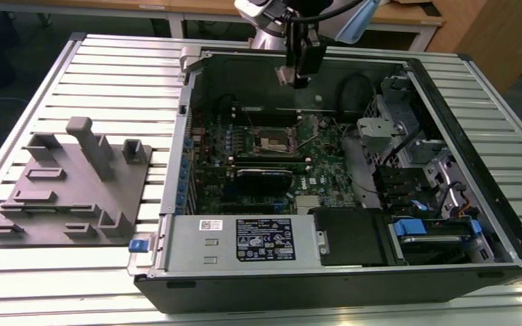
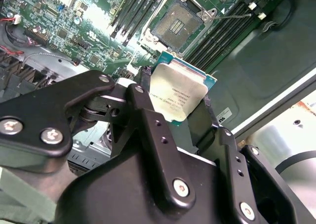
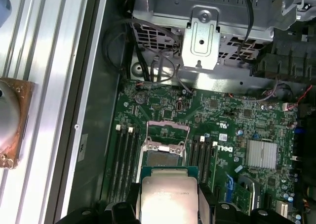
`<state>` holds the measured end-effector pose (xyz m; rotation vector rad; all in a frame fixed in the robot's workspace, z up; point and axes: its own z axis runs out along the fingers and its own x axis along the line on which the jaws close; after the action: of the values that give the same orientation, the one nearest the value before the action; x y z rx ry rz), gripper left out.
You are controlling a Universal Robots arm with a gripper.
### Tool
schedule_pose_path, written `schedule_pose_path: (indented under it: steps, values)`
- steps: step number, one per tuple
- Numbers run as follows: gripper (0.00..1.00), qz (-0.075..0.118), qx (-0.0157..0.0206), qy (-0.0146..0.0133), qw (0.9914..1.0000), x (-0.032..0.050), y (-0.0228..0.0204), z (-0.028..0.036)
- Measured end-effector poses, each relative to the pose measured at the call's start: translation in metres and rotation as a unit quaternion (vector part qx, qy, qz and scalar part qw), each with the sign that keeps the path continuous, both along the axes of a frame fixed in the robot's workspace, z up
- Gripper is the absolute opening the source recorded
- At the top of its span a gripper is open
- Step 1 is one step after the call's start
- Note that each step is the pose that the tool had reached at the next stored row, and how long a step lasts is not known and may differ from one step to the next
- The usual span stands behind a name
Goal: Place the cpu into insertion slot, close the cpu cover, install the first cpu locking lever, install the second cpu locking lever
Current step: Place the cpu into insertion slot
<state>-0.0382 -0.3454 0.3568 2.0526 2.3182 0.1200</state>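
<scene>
My gripper [image 1: 298, 76] hangs over the far side of the open computer case, shut on the cpu [image 2: 177, 93]. The chip is a flat square with a silver-grey top, held edge to edge between the two black fingers [image 3: 205, 204] in both wrist views. The insertion slot [image 1: 277, 140] lies on the green board below and a little nearer than the gripper, with its pale grid centre [image 2: 177, 26] bare. In the first wrist view the cpu [image 3: 169, 199] sits just short of the slot [image 3: 165, 158]. The cpu cover [image 3: 168, 130] stands raised at the slot's right edge in the exterior view.
A black-labelled power supply [image 1: 266, 239] fills the case's near side. A long black card [image 1: 266, 178] lies between it and the slot. Drive cages and cables [image 1: 406, 146] crowd the exterior view's right. Long memory slots [image 3: 126, 159] flank the slot. A grey fixture plate [image 1: 71, 183] sits left of the case.
</scene>
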Motion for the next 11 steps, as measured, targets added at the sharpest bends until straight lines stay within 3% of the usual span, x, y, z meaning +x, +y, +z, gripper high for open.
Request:
schedule_pose_path:
  steps: [11]
  values:
    - [0.54, -0.001, 0.0000, 0.0000, 1.00000, 0.0000, 0.0000, -0.0027]
